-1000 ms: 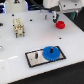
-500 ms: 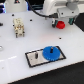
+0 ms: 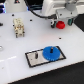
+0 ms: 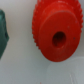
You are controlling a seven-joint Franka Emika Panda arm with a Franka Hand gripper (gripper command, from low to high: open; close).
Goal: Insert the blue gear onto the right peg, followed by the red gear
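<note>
The blue gear (image 3: 51, 52) lies flat on the right end of the grey black-rimmed plate (image 3: 35, 60). It covers the spot of the right peg, whose dark top shows in the gear's centre hole. On the plate's left part a thin dark pin (image 3: 36, 54) stands bare. The red gear (image 3: 60, 24) rests on the white table behind the plate, towards the exterior view's right. It fills the wrist view, red gear (image 4: 55, 32), with its centre hole showing. My gripper (image 3: 60, 21) hangs right over it, its dark fingers apart on either side, open. One finger shows at the left edge of the wrist view.
A small beige block-like object (image 3: 19, 27) stands at the back on the exterior view's left. A dark green finger of my gripper hangs close beside the red gear. Dark items line the table's far edge.
The arm has come down a little over the red gear. The red gear, the blue gear and the plate have stayed where they were.
</note>
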